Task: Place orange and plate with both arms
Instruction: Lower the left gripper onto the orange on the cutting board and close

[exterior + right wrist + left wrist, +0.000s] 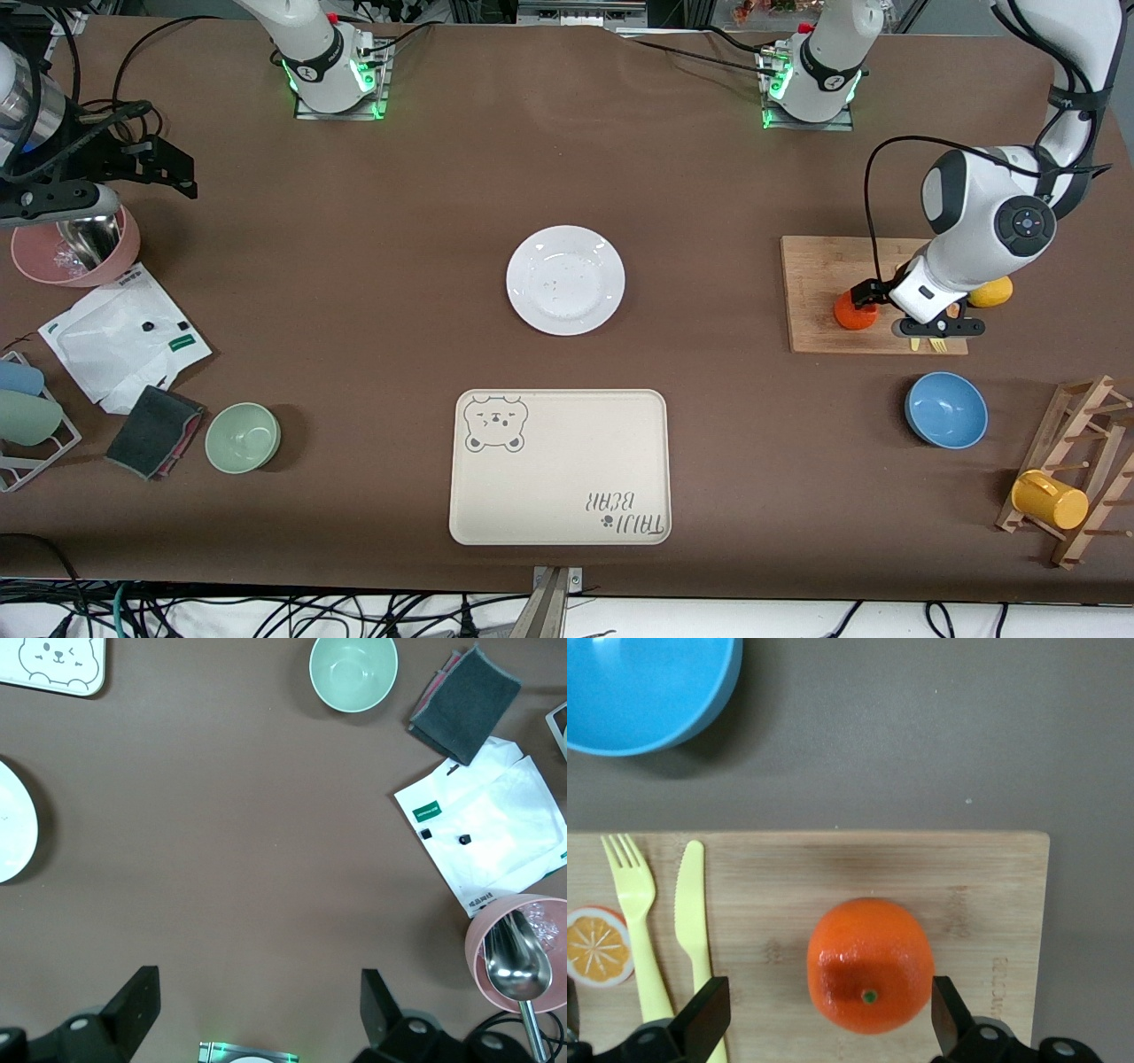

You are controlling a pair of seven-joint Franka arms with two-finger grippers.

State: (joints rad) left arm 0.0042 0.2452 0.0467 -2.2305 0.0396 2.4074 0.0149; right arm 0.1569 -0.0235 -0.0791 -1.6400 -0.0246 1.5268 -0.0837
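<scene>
The left gripper [895, 317] hangs low over the wooden cutting board [819, 266] at the left arm's end of the table, its fingers spread wide and holding nothing. In the left wrist view the orange [870, 964] sits on the board between the two open fingertips [702, 1014], with a gap on each side; it stands upright with its small green stem spot facing up. Beside it on the board lie a pale yellow plastic knife [694, 921] and fork [633, 912], and next to the fork a flat orange slice [598, 945]. A yellow lemon [990, 291] rests on the table beside the board, partly hidden by the arm. A blue bowl [946, 409] stands on the table nearer to the front camera than the board.

The plate [565, 280] lies bare near the middle of the table, well apart from the orange. The cream bear tray [560, 467] lies nearer to the front camera than the plate.

The right gripper [257, 1014] waits over the table toward the right arm's end, fingers wide apart and holding nothing. Near it stand a pink bowl [75, 252] with a metal spoon [516, 961] in it and a green bowl [243, 437].
</scene>
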